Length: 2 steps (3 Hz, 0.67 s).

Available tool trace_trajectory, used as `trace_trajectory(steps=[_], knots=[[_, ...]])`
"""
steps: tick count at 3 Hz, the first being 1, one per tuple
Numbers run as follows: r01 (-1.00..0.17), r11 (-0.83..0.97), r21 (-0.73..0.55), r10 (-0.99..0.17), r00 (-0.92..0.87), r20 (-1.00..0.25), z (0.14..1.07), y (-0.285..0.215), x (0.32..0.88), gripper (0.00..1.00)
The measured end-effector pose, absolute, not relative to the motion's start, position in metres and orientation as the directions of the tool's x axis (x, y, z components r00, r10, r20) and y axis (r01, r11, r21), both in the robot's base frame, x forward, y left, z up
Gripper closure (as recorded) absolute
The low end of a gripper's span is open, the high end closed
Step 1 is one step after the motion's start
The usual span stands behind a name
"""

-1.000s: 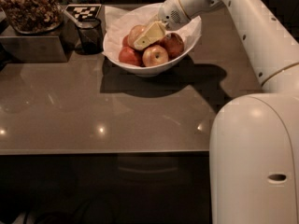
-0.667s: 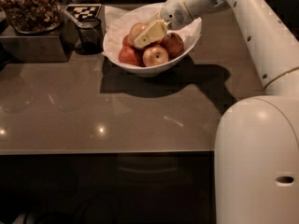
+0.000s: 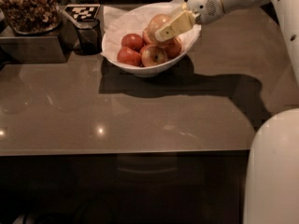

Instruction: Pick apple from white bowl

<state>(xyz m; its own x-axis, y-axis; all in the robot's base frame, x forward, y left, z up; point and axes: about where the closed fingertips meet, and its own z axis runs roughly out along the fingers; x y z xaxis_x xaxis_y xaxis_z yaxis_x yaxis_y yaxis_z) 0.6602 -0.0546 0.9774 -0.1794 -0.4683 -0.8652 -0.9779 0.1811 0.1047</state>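
The apple [image 3: 154,21], large and pale yellow-orange with red streaks, is at the top of the fruit pile in the white bowl [image 3: 140,71], which is lined with crinkled white paper and stands at the back middle of the counter. My gripper [image 3: 160,28] reaches in from the upper right and is shut on the apple. One cream finger [image 3: 172,26] lies across the apple's front; the other finger is hidden behind it. The apple sits slightly above the other fruit.
Two deep-red apples [image 3: 130,49] and a smaller yellow-red apple [image 3: 153,55] lie in the bowl. A small dark cup [image 3: 88,34] stands left of the bowl, beside a black-and-white marker [image 3: 81,11] and a dark box of brown clumps [image 3: 29,8]. My white body [image 3: 273,171] fills the lower right. The counter's front edge [image 3: 121,150] is near.
My gripper has moved up and to the right, and the large apple has moved with it, rising above the other fruit. The bowl has stayed in place.
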Motion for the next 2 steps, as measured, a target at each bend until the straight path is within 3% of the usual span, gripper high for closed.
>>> trace_trajectory(steps=[2], knots=[[-0.939, 0.277, 0.206, -0.309, -0.290, -0.906, 0.980, -0.110, 0.576, 1.00]])
